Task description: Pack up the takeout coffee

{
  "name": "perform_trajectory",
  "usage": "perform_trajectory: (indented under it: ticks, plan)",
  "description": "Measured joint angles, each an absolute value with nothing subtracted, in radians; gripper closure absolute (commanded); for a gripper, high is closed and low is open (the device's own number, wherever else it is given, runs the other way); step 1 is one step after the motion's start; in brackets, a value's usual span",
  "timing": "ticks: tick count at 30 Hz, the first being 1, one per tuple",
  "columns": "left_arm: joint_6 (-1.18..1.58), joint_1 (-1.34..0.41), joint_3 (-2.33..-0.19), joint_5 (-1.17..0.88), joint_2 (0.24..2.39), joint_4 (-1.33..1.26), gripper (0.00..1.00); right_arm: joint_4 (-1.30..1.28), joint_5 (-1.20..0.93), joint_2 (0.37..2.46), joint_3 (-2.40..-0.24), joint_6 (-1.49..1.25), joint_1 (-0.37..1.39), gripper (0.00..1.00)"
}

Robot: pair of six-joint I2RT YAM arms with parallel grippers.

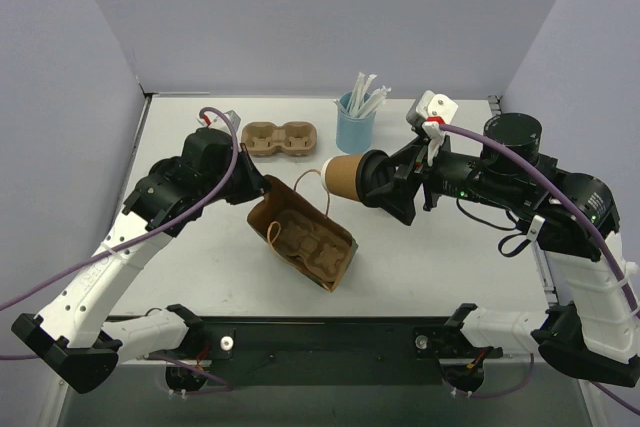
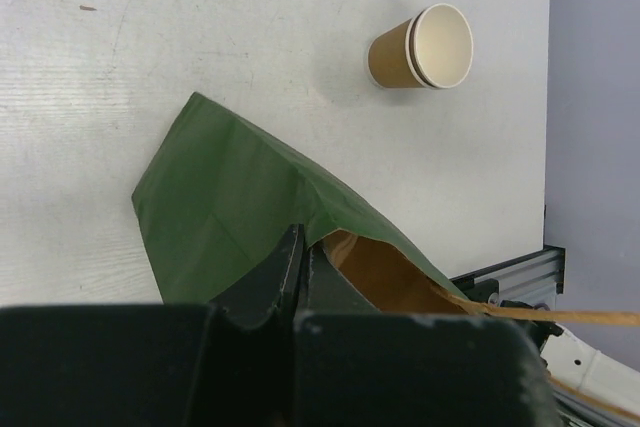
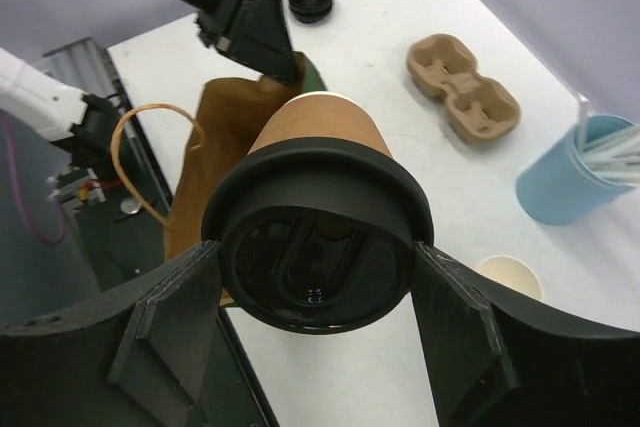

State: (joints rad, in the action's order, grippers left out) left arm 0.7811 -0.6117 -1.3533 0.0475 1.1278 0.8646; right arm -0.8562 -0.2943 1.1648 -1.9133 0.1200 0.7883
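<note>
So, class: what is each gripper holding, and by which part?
The right gripper clasps the lidded brown cup, tipped sideways, round its black-lid end. The left gripper pinches the paper bag by the edge of its open mouth.

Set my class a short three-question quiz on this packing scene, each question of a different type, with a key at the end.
1. True or false: the right gripper holds the lidded brown cup upright.
2. Multiple choice: what lies inside the paper bag? A. white straws. B. a pulp cup carrier. C. a loose black lid.
3. Short answer: which gripper is clamped on the paper bag's edge?

Key: 1. False, the cup lies on its side with its lid towards the gripper. 2. B. 3. The left gripper.
</note>
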Motion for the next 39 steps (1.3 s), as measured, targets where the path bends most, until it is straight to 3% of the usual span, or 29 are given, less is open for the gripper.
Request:
perform_trajectory:
  ticks: [6, 17, 29, 39]
  plan:
    - [0.746, -0.612, -1.354, 0.057, 1.128, 0.849, 1.0, -0.806, -0.429, 1.151, -1.888, 0.097, 0.841, 0.4]
    - [0.752, -0.612, -1.311, 0.043, 1.119, 0.868, 1.0, -0.759, -0.389, 1.232, -1.945, 0.08, 0.97, 0.39]
    - [0.751, -0.612, -1.277, 0.016, 1.039, 0.855, 1.0, -0.878, -0.16, 1.263, -1.805, 0.13, 1.144, 0.4]
    - [0.753, -0.611, -1.12, -0.069, 0.939, 0.682, 1.0, -0.925, 0.052, 1.365, -1.765, 0.217, 1.217, 0.42]
